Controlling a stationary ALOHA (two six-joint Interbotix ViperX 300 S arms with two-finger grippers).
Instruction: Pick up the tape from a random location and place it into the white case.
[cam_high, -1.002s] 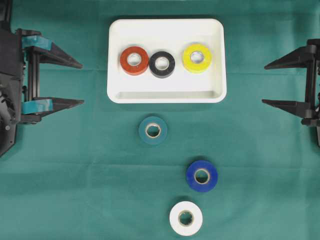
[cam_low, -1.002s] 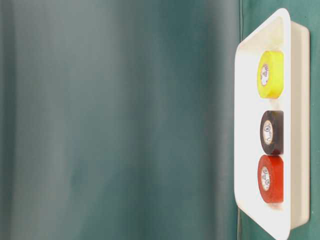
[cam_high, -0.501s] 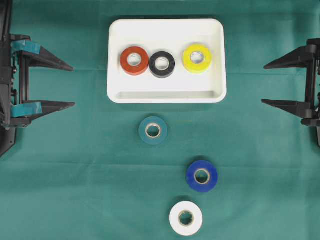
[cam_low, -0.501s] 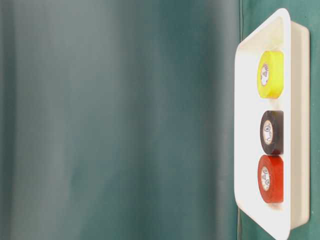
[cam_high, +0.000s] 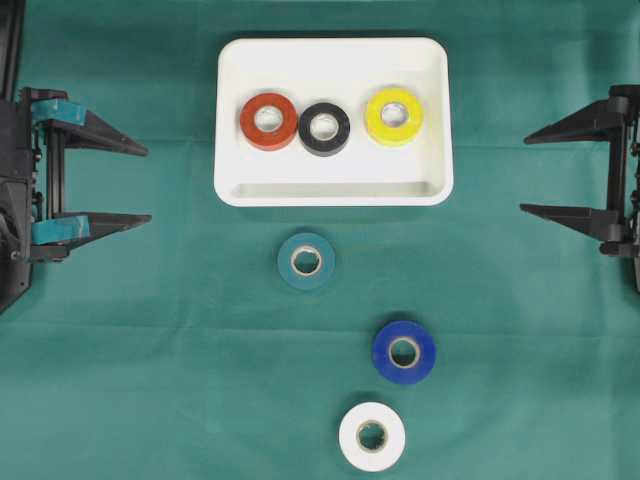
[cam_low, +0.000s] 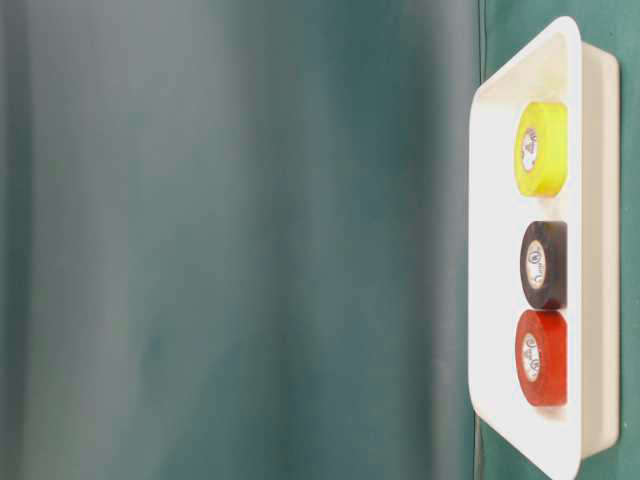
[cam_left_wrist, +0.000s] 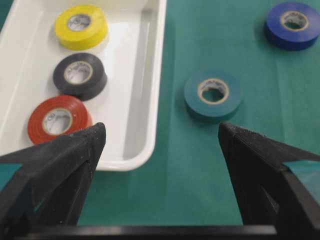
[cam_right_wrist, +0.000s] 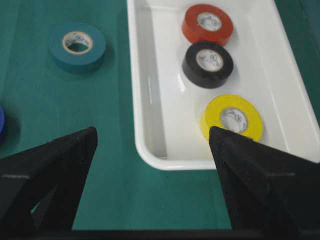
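Both tools, left and right, gape empty, their arms cut off at frame edges.

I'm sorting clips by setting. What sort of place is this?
Probably a robotics lab test bench: a green cloth-covered table, two open black grippers, left and right, and coloured tape rolls staged in and near a shallow white plastic tray.

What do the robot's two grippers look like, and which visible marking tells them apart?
Both are matte black with long, wedge-shaped fingers tapering to points. The left gripper carries teal tape patches near its finger bases; the right gripper shows none.
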